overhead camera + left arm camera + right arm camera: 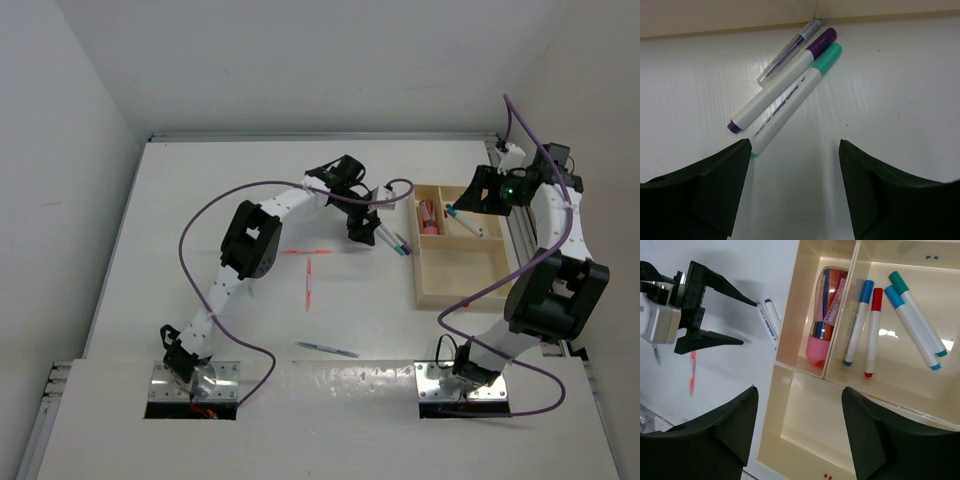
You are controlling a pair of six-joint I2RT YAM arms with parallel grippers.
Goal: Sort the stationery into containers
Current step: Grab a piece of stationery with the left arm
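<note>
Top external view: the left arm arches out over the table, its left gripper angled down, fingers spread and empty, just short of a purple-capped marker and a teal-capped marker lying beside the tray. The right arm folds back; the right gripper hovers spread and empty over the tray, where a red-capped marker lies among others

**White table, pale walls, metal fittings**

A white table is filling the enclosure, its glossy surface catching glare near the front edge. A back wall and a left wall, both pale, are closing it in. A left base plate and a right base plate, both shiny metal, are sitting at the near edge. An aluminium rail is running along the table's right side.
</note>
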